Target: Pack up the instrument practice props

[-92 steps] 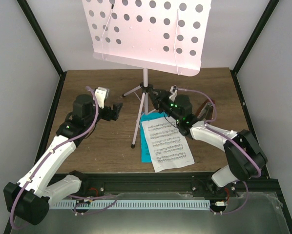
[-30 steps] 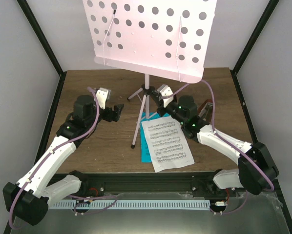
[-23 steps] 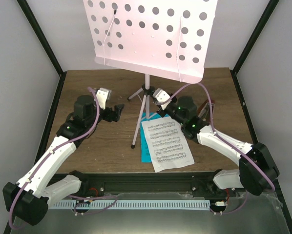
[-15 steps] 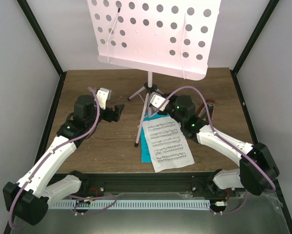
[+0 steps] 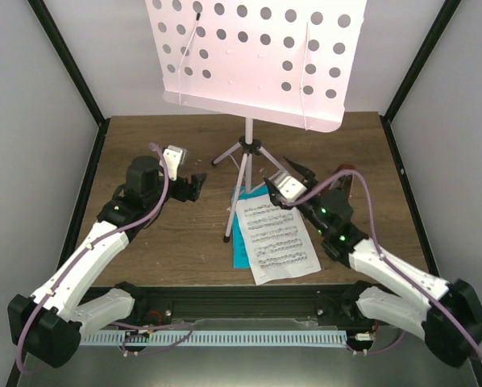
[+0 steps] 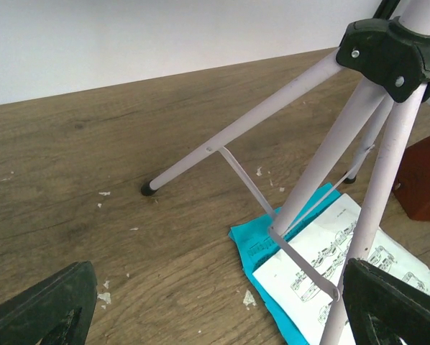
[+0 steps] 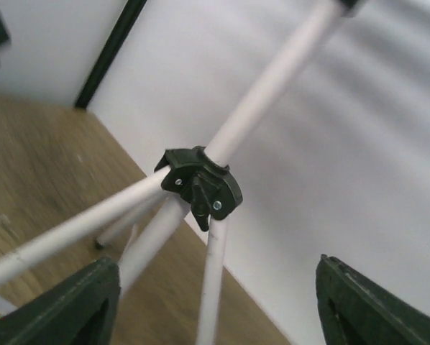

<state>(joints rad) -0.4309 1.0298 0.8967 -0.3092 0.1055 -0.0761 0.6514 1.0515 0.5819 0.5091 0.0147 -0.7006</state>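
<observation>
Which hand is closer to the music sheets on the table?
Right. The right hand is just beyond the music sheets' far edge; the left hand is farther off, left of the stand's legs.

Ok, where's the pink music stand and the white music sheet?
pale pink tripod music stand [image 5: 245, 76], top view, hole-dotted desk.
white music sheet [image 5: 275, 244], top view, page middle.

Wood-grain worktop [image 5: 176, 242]. Music stand [image 5: 249, 97] on three feet; white and cyan sheets [image 5: 277, 242] flat under it; brown metronome [image 6: 423, 180] right of stand.
</observation>
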